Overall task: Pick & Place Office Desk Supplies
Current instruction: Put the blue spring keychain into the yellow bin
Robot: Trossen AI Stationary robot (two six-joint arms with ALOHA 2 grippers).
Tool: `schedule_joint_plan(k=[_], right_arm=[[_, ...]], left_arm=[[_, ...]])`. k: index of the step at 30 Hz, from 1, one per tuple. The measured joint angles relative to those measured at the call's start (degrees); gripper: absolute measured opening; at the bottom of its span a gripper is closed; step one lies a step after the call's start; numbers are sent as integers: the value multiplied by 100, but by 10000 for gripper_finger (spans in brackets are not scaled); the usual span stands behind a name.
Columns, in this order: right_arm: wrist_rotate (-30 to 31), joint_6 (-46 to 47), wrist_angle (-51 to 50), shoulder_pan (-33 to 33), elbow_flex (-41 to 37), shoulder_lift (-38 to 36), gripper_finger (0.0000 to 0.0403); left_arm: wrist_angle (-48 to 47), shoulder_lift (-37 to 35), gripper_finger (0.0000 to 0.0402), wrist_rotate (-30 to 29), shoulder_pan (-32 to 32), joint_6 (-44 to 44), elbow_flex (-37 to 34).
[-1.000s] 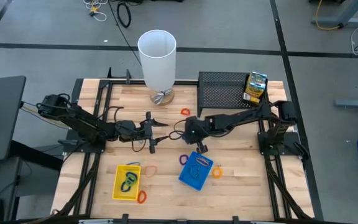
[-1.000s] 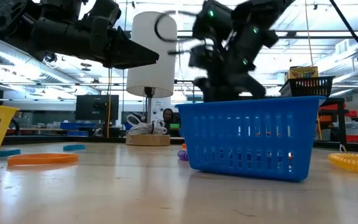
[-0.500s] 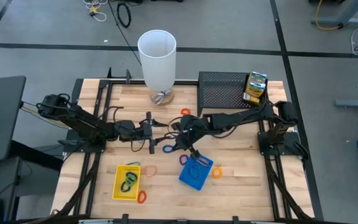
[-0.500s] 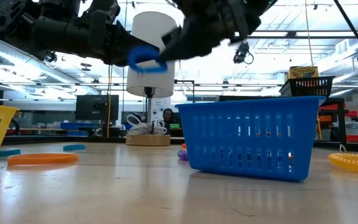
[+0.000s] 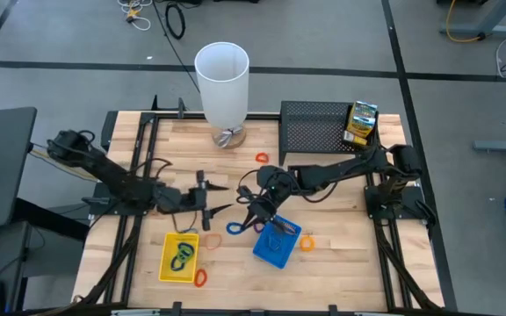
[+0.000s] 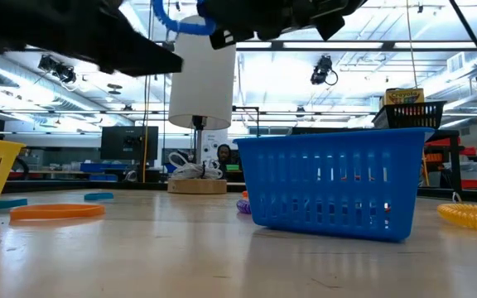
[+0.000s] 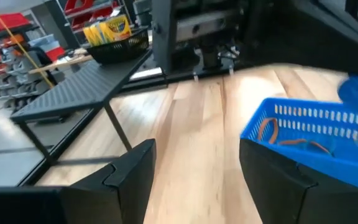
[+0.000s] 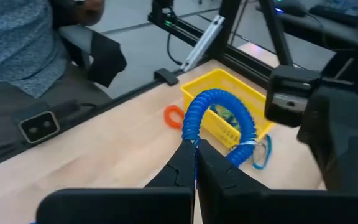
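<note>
My right gripper (image 5: 248,221) (image 8: 195,158) hangs above the table just left of the blue tray (image 5: 277,244) (image 6: 334,184) and is shut on a blue coiled loop (image 5: 234,228) (image 8: 217,118) (image 6: 184,21). My left gripper (image 5: 210,196) (image 7: 197,180) is open and holds nothing, hovering left of the right one, above the yellow tray (image 5: 180,256) (image 8: 230,113). The blue tray stands on its base and holds orange loops. The yellow tray holds dark and green loops. Orange loops (image 5: 200,277) (image 5: 211,240) (image 5: 262,157) lie flat on the wood. My right gripper pinches the blue coiled loop between its two fingertips (image 8: 182,158) at one spot of the coil (image 8: 190,138). The fingers point toward the table's near left corner. The loop is lifted clear of the table and stands out beyond the fingertips.
A tall white cylinder (image 5: 222,79) stands at the far edge. A black mesh rack (image 5: 316,127) with a printed box (image 5: 361,123) sits far right. A yellow coil (image 5: 307,242) (image 6: 470,215) lies right of the blue tray. A person sits beyond the table (image 8: 23,37).
My right gripper has swung from the table's middle toward the left and then the near edge, carrying the blue coiled loop lifted clear. My left gripper has moved a little toward the near edge and the left, staying open.
</note>
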Motion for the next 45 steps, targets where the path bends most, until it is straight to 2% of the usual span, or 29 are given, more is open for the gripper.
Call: schedule_joint_plan(k=[3, 6, 10, 13, 18, 28, 40, 45], right_arm=[[-32, -1, 2, 104, 0, 0, 1], [-54, 1, 7, 145, 0, 0, 1], [-11, 7, 204, 123, 0, 45, 1], [-9, 29, 604, 96, 2, 211, 1], [-284, 255, 1033, 22, 93, 567, 1], [-138, 318, 1087, 16, 160, 647, 1], [256, 298, 1071, -45, 160, 647, 0], [253, 314, 1127, -43, 160, 647, 0]], left_arm=[[-548, -287, 230, -499, -446, -246, 0], [-1129, -559, 222, -675, -879, -644, -2], [-1385, -741, 213, -449, -1335, -1164, 0], [-1154, -703, 210, -114, -1489, -1278, 1], [-759, -443, 210, -17, -1339, -1143, 0], [-125, 171, 210, 1447, -929, -1038, 2], [-11, 209, 210, 1732, -1069, -1088, 2], [142, 209, 210, 1156, -1058, -1042, 2]])
